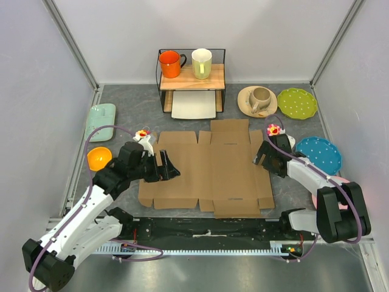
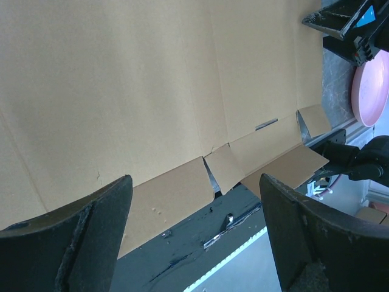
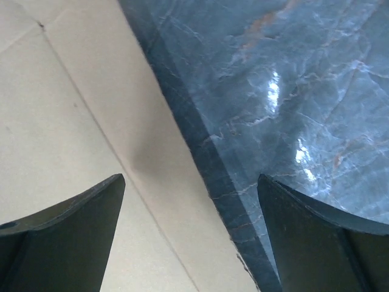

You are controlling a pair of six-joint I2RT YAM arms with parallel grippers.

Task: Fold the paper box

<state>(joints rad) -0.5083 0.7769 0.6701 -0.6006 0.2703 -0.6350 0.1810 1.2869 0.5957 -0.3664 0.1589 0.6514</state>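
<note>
Lying flat beneath the spread, empty left gripper and right gripper, the paper box has no fold made.

No text, label, brand, number or sign is legible in any view; the visible faces of the paper box are plain brown cardboard.

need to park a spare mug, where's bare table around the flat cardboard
Bare table lies between the mint tray and the wire rack, behind the paper box. The right side is crowded: tan plate, green plate, blue plate.
</note>
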